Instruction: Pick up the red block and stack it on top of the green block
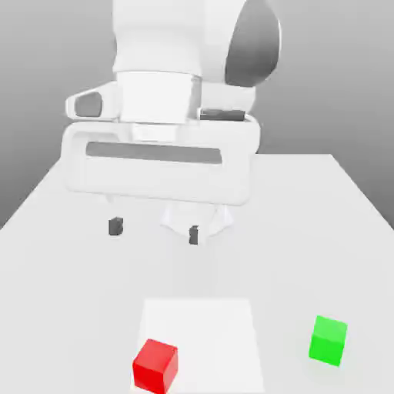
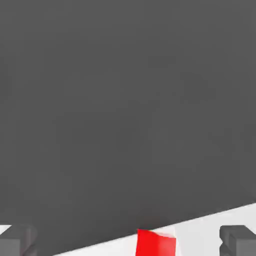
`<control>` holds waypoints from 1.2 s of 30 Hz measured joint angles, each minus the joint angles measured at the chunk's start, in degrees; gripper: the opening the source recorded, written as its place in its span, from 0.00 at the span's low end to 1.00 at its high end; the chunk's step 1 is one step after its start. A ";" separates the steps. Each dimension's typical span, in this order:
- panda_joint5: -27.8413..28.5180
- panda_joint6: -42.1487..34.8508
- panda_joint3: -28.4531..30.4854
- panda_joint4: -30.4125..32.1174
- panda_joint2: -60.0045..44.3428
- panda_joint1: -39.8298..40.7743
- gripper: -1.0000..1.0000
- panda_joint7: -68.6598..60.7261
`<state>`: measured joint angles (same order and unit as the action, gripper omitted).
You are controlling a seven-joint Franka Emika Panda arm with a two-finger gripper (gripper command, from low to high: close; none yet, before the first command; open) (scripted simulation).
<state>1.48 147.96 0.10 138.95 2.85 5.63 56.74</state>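
Observation:
The red block (image 1: 155, 365) rests on the white table near its front edge, toward the exterior view's left. The green block (image 1: 328, 339) sits apart from it at the exterior view's right. My gripper (image 1: 154, 230) hangs above the table's middle, behind both blocks, open with nothing between its dark fingertips (image 1: 115, 226). In the hand view the red block (image 2: 156, 243) shows between the two fingertips (image 2: 238, 239), well below them.
The white table (image 1: 323, 231) spreads flat around the blocks, with a brighter square patch (image 1: 223, 323) on it under the red block. The arm's large white body (image 1: 161, 154) looms over the table's rear half.

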 joint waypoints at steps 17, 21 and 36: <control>-1.82 13.73 0.22 1.02 -24.51 1.27 0.00 2.17; -1.77 11.34 0.20 1.48 -21.70 1.33 0.00 2.22; 5.86 6.96 -15.49 4.87 -14.49 -16.10 0.00 -1.91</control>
<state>7.33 154.92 -15.39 143.81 -11.64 -10.47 54.83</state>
